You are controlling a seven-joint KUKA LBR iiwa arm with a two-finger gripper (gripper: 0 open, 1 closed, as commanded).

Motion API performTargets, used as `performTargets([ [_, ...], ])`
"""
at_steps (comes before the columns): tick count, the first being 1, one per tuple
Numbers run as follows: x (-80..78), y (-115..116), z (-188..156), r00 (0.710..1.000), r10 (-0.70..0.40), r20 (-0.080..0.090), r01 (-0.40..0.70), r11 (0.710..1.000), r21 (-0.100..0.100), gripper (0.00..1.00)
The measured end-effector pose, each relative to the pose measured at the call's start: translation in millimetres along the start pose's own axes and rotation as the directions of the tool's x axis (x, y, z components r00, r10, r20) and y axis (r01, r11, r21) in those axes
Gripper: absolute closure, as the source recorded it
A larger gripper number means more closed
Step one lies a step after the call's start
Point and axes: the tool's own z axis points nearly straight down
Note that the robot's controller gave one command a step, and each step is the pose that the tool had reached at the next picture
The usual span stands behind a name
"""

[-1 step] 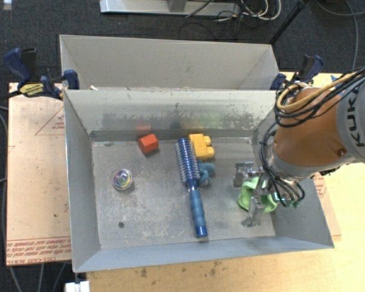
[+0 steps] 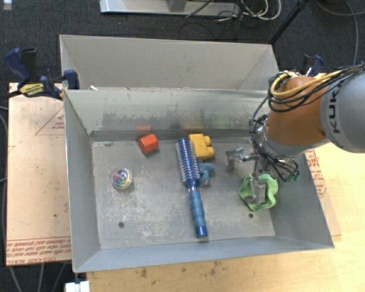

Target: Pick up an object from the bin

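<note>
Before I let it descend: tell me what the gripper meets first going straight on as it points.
Probably the curled green plastic-looking piece at the right of the bin, directly under the downward-pointing gripper. Depth is unclear, so it may already touch.

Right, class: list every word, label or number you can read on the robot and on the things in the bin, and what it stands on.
"KU": on the grey arm, turned sideways, cut off at the picture's edge.
No text can be read on the brush, orange block, yellow block, ball or green thing.
</note>
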Motion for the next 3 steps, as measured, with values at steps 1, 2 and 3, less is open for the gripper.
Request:
performTargets([
  [1, 68.5, -13.5, 3.2, 0.854, -0.521, 0.003, 0.521, 0.854, -0.005, 0.0],
  [2, 65.8, -9.7, 2.2, 0.851, -0.525, 0.009, 0.525, 0.851, -0.007, 1.0],
  [3, 46.9, 11.4, -116.0, 0.826, -0.564, 0.002, 0.564, 0.826, 0.008, 1.0],
])
